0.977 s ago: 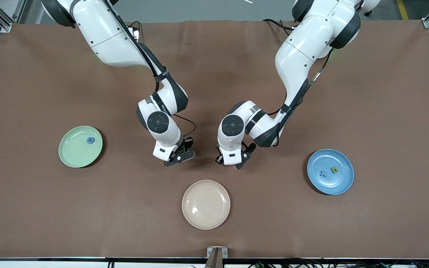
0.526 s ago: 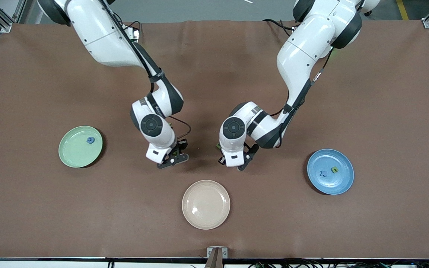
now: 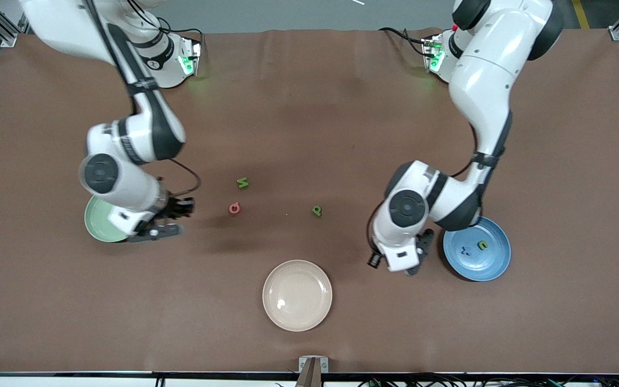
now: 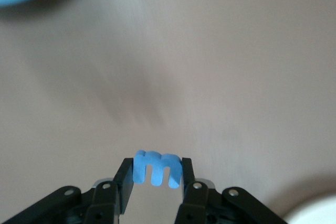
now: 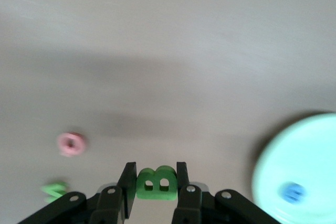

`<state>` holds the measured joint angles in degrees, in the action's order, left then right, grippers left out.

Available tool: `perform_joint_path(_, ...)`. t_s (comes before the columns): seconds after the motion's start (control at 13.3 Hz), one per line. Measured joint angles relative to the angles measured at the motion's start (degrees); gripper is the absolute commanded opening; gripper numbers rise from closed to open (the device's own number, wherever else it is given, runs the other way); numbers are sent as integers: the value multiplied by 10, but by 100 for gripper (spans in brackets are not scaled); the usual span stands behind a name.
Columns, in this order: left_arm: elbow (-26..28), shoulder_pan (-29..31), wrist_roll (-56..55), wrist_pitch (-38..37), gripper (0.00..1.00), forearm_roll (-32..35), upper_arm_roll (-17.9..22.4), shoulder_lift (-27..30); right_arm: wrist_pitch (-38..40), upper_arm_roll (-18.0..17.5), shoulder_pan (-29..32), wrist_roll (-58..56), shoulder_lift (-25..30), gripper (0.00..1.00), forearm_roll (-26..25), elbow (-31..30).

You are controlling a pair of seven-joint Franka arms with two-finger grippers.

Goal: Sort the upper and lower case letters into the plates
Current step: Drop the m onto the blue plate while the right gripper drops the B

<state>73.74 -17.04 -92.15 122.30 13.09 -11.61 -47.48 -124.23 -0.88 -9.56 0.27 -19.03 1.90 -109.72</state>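
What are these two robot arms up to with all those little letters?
They are sorting foam letters into plates. The left gripper holds a blue letter m beside the blue plate, which already has two letters. The right gripper holds a green letter B by the green plate. Three letters lie loose mid-table: a green M, a pink one, a green one.

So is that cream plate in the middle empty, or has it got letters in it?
Empty: the cream plate shows only bare surface, with no letters in it.
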Motion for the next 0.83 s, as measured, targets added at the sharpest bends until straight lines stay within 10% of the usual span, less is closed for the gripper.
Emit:
perform_joint_path(0.6, 185, 146, 197, 0, 2, 44, 0, 101, -118, -1, 174, -214, 15, 24, 0, -123)
perform_joint_path(0.75, 198, 175, 215, 13, 20, 61, 0, 98, -148, -1, 183, -230, 0, 24, 0, -138)
perform_joint_path(0.83, 205, 185, 223, 23, 49, 63, 0, 97, -154, -1, 185, -237, -8, 24, 0, -141)
